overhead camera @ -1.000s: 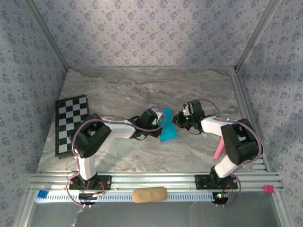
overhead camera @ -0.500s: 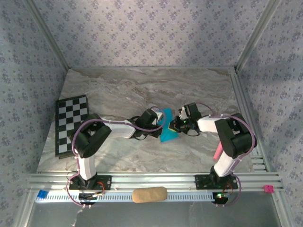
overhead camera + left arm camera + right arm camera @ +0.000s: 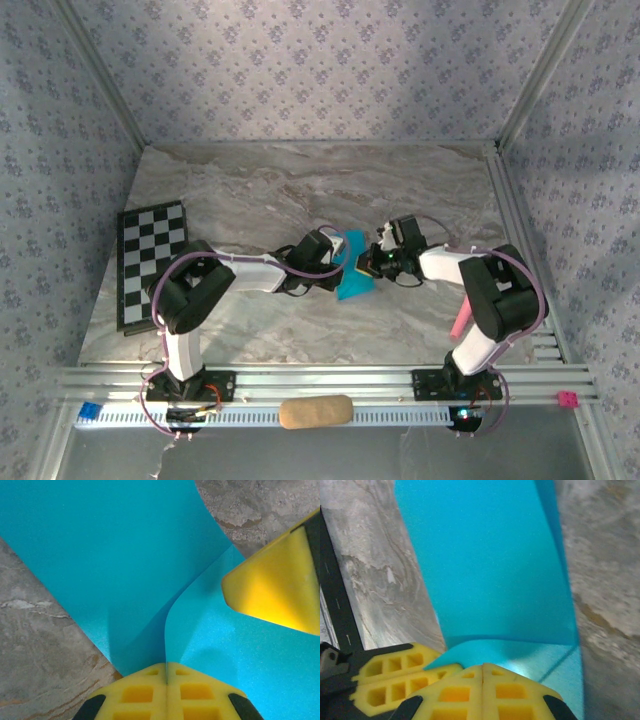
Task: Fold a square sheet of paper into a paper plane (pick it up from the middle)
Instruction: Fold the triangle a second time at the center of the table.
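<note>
The square sheet of paper is turquoise-blue and lies mid-table, partly folded, with one flap standing up. My left gripper comes in from the left and is shut on that raised edge, which runs straight into the seam between its yellow pads. From the right, my right gripper is shut, its tips set against the paper where a flap curls over. No paper shows in its seam. One of its yellow fingers rests on the sheet in the left wrist view.
A black-and-white checkered board lies at the left edge. A pink stick sits behind the right arm. A tan oblong block rests on the near rail, between the two bases. The table is marbled grey.
The right arm has swung left and its shut gripper has come up to the paper's right side. The left gripper has stayed put, still pinching the sheet.
</note>
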